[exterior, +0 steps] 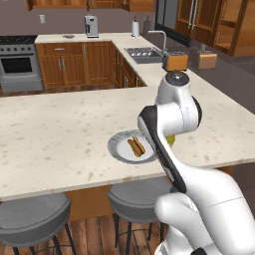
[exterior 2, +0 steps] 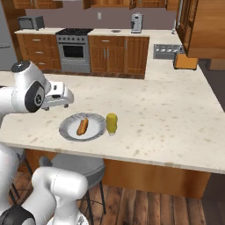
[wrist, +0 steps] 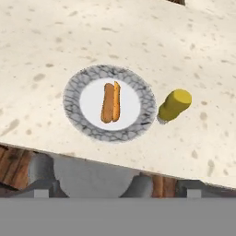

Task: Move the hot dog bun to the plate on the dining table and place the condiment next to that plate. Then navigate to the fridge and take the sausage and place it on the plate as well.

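Claw point(exterior 2: 66, 100) stood spread wide and gripped nothing, raised above the surface point(exterior 2: 167, 114) near its front edge, just left of and above the plate point(exterior 2: 70, 132) in the right base view. Looked down from the hand view on the hot dog bun point(wrist: 111, 102), lying in the middle of the plate, split side up. Found the yellow condiment bottle point(wrist: 174, 105) upright just beside the plate's rim, on the surface. Grey stools point(exterior: 134, 199) tucked under the front edge below.
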Controlling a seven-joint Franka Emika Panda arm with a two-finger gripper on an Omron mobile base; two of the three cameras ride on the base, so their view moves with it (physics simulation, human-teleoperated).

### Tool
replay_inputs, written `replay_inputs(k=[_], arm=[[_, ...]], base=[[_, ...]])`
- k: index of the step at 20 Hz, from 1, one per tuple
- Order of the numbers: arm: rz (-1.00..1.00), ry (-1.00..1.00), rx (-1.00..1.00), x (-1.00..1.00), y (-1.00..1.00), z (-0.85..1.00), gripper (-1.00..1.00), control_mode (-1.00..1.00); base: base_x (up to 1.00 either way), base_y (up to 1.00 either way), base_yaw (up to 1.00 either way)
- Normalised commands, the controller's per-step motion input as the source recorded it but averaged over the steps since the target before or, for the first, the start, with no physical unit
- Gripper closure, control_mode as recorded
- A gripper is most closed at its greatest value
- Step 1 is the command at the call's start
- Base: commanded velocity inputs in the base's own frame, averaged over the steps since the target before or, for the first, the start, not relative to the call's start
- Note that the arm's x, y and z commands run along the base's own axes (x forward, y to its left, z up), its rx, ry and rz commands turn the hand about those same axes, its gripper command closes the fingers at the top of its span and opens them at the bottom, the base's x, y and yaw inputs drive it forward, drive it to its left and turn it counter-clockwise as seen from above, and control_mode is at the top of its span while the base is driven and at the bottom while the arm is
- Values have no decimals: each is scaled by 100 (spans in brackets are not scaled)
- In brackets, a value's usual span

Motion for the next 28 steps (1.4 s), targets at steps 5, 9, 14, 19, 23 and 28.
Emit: replay_inputs(k=[5, 9, 14, 19, 23, 28], arm=[[-23, 17, -7, -43, -5, -2, -100, -100], [-2, 0, 0, -36, 0, -11, -100, -100], [0, 0, 0, -27, 0, -24, -100, -100], [0, 0, 0, -7, 0, -3, -100, 100], [0, 0, 0, 0, 0, 0, -100, 100], [0, 0, 0, 0, 0, 0, -100, 100]], base=[[0, 0, 0], [0, 0, 0], [0, 0, 0], [-53, 16, 0], [-83, 90, 4], [-40, 100, 7]])
